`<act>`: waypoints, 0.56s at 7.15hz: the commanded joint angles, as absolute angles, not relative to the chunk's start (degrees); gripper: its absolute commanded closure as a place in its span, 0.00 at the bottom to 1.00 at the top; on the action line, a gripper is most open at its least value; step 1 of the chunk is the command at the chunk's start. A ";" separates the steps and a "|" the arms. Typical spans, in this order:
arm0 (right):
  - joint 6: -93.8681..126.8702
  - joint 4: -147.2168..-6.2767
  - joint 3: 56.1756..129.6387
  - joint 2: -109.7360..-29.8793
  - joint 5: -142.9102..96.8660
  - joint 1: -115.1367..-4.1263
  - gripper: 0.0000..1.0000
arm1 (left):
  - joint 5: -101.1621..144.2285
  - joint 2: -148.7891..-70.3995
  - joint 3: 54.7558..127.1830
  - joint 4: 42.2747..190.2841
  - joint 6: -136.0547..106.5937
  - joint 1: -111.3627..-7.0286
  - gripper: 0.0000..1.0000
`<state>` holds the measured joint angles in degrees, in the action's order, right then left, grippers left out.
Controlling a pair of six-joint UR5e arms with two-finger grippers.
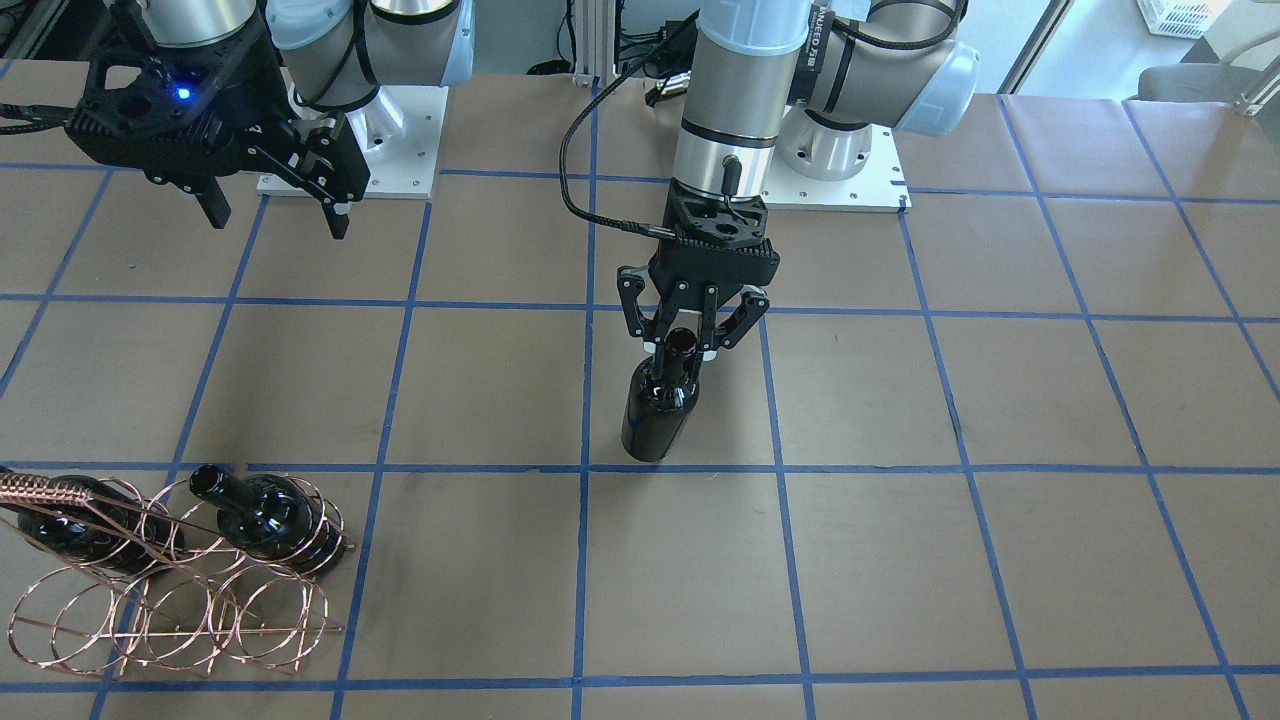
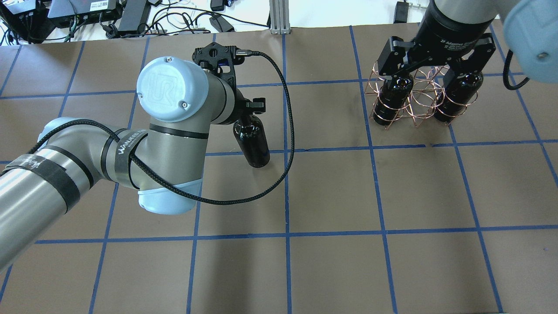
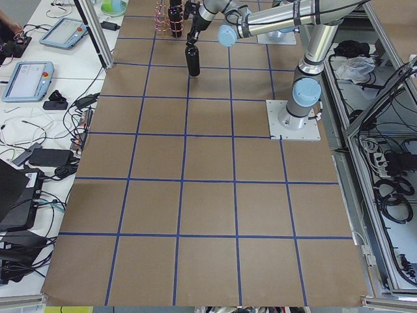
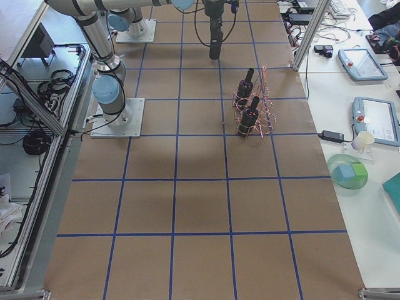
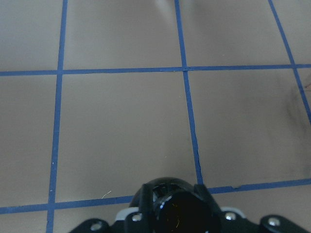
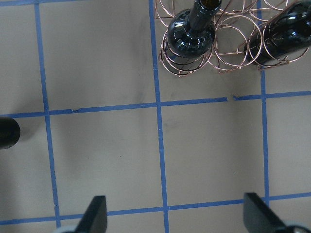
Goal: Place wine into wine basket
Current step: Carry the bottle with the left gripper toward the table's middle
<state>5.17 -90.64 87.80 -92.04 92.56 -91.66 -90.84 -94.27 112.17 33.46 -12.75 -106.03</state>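
Observation:
My left gripper (image 1: 683, 350) is shut on the neck of a dark glass wine bottle (image 1: 655, 410) and holds it upright near the table's middle. I cannot tell whether its base touches the table. The bottle also shows in the overhead view (image 2: 253, 139) and its mouth fills the bottom of the left wrist view (image 5: 180, 208). The copper wire wine basket (image 1: 170, 610) stands far off on my right side, with two dark bottles (image 1: 265, 515) (image 1: 70, 530) in its loops. My right gripper (image 2: 433, 65) hovers above bare table beside the basket (image 2: 414, 96), open and empty.
The table is brown paper with a blue tape grid (image 1: 585, 465). The left arm's black cable (image 2: 283, 144) loops over the table beside the held bottle. Both arm bases (image 1: 830, 160) stand on white plates at the robot's edge.

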 commanded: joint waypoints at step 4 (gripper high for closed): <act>5.27 -90.53 87.80 -91.67 92.55 -91.67 0.00 | -91.40 -95.89 112.76 30.41 -12.75 -106.08 0.98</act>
